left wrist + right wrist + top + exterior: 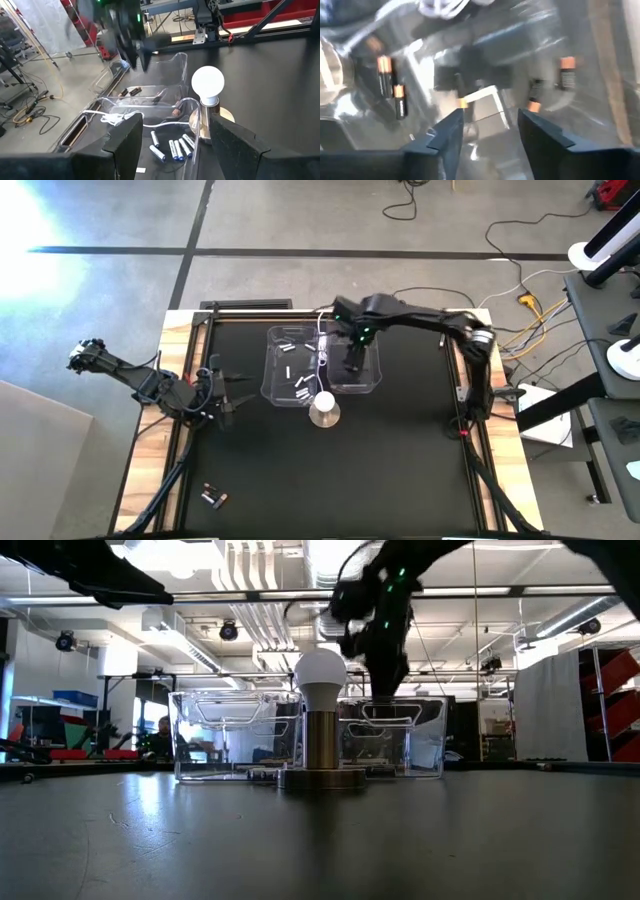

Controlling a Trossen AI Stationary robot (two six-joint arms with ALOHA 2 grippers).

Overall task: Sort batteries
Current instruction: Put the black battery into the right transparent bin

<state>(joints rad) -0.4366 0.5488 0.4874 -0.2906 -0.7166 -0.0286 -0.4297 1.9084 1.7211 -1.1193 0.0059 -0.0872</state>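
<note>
Two clear plastic bins stand side by side mid-table. The left bin point(272, 375) holds several silvery-white batteries point(177, 149). The right bin point(374, 376) holds dark batteries with copper ends point(387, 82). My right gripper point(490, 120) hangs over the right bin point(400, 735), pointing down, open, with nothing between its fingers. A dark battery point(459, 90) lies blurred just beyond its fingertips. My left gripper point(172, 145) waits open near the table's left edge point(222, 395), facing the bins. Three more batteries point(213, 498) lie on the mat near the front left.
A small lamp with a round white bulb point(324, 408) on a brass base point(322, 778) stands just in front of the two bins. A white cable point(322, 345) runs between the bins toward the far edge. Bare black mat lies to the front and right.
</note>
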